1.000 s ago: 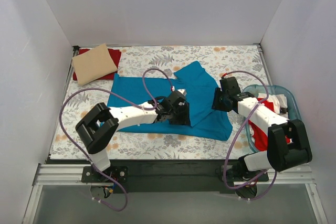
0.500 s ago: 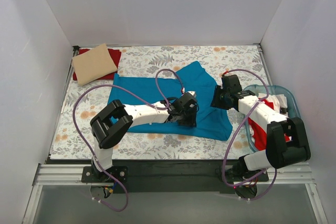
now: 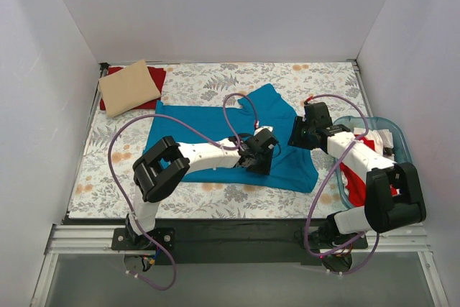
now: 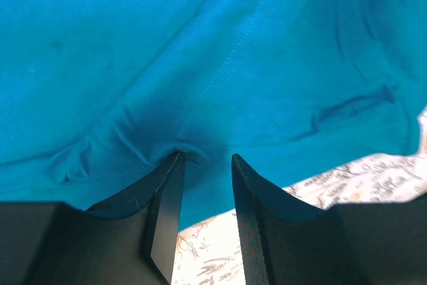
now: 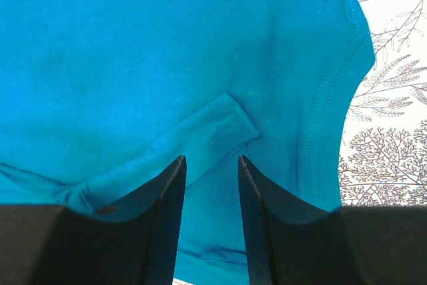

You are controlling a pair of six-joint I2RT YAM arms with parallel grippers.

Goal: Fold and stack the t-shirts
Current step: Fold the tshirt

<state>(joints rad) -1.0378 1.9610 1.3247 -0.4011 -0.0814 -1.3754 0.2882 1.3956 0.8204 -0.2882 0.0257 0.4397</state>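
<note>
The teal-blue t-shirt (image 3: 194,126) lies spread and rumpled across the middle of the table. My left gripper (image 3: 266,150) is low over its near right part, jaws apart. In the left wrist view (image 4: 205,159) the left fingertip touches a small pucker of the teal cloth (image 4: 200,45). My right gripper (image 3: 296,137) is open at the shirt's right edge. In the right wrist view (image 5: 211,159) it hovers over a sleeve of the shirt (image 5: 133,45). The folded tan-beige shirt (image 3: 128,88) rests on a red shirt (image 3: 155,77) at the far left corner.
A clear blue-tinted tub (image 3: 399,139) at the right holds red shirts (image 3: 355,177) and something white. The floral table cloth (image 3: 215,80) covers the table and shows in both wrist views (image 4: 353,178) (image 5: 393,98). White walls enclose the table on three sides.
My left arm has reached further right across the teal shirt, toward its near right part. The right arm has barely moved.
</note>
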